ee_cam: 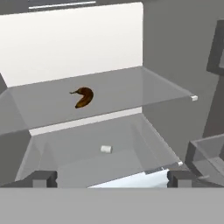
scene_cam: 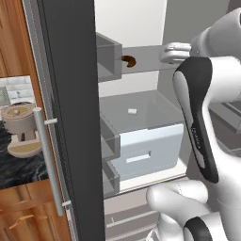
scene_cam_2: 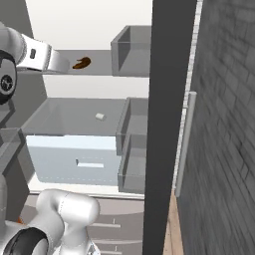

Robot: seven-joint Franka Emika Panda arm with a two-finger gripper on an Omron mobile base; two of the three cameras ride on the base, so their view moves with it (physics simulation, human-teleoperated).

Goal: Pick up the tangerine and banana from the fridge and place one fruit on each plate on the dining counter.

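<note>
We see flat, even rendered light with no clear source. The fridge (scene_cam: 136, 28) interior glows bright white, without glare. Shadows are faint and soft. Edges look slightly soft and pixelated; the brick wall (scene_cam_2: 224, 124) appears smeared.

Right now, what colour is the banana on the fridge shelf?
Dark brown with orange patches; hand view.

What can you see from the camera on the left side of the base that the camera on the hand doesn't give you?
Left base view: the fridge door's long bar handle, plus a pale machine on a dark marble counter beside it. Hand view: the gripper, its tips standing wide apart and holding nothing. Both: the banana lying on a grey shelf, a small white block lower down, and the pale drawer.
</note>
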